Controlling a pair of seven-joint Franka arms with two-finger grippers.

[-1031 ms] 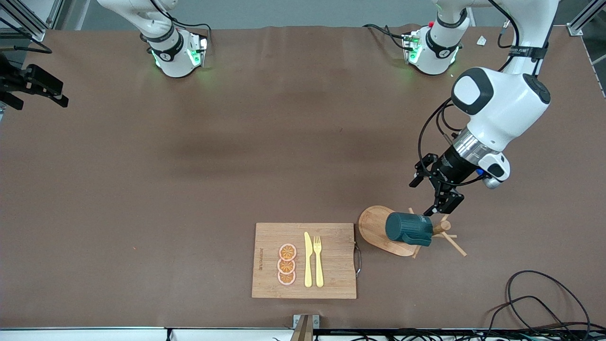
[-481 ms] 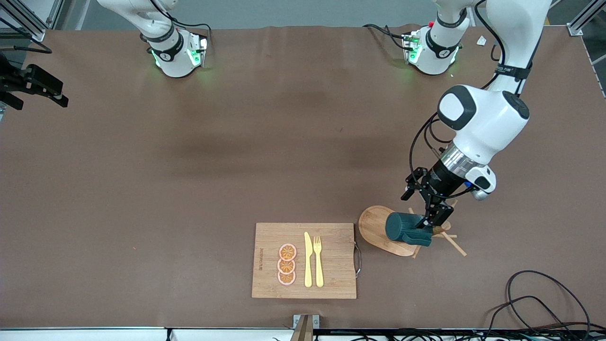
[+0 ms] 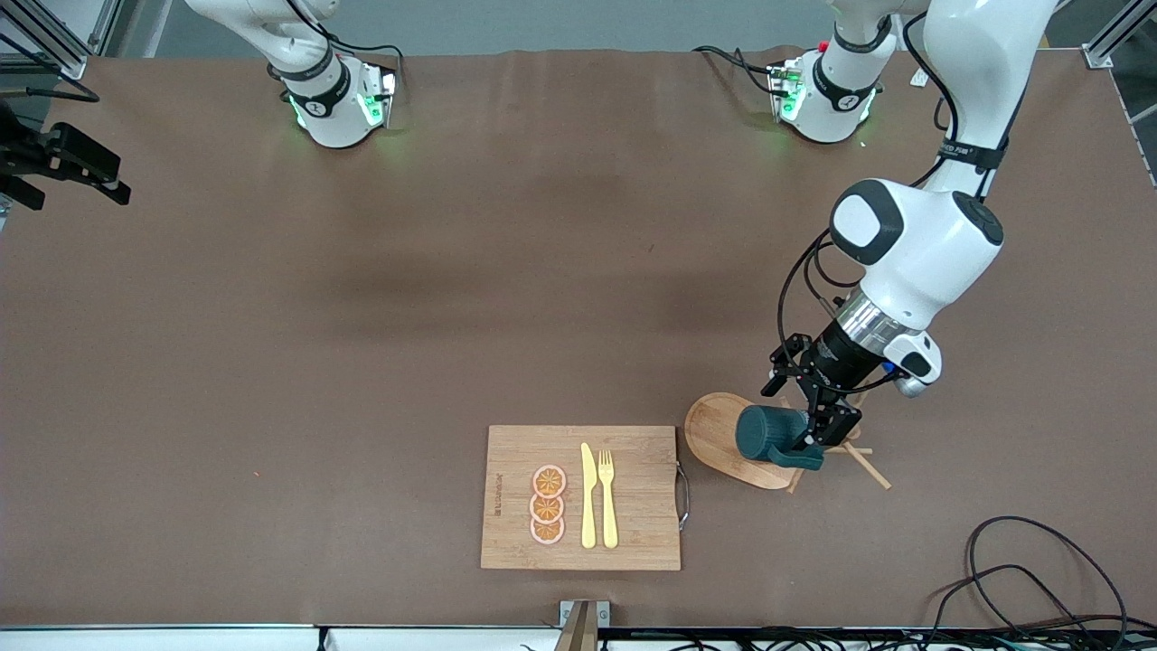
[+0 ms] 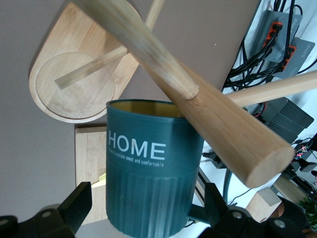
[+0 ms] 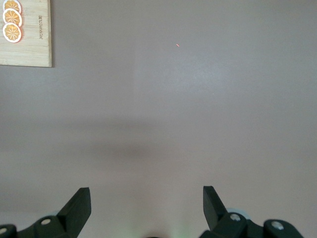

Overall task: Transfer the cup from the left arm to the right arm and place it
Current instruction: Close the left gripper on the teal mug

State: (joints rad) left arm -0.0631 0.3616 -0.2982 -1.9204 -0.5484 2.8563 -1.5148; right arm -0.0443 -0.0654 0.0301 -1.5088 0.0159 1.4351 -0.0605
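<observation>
Here, one cup (image 3: 768, 435), two grippers.

You see the left gripper (image 3: 811, 425) at lower right of the frame, jaws spread around the cup (image 3: 769, 435) hanging on a wooden mug rack (image 3: 723, 438); a cutting board (image 3: 581, 497) sits lower centre.

Brown table (image 3: 362, 316): board (image 3: 515, 452), rack (image 3: 719, 434)

Wooden pegs (image 4: 198, 104) crowd cup (image 4: 148, 173) — sides clear, left claw (image 4: 143, 213) straddling.
</observation>
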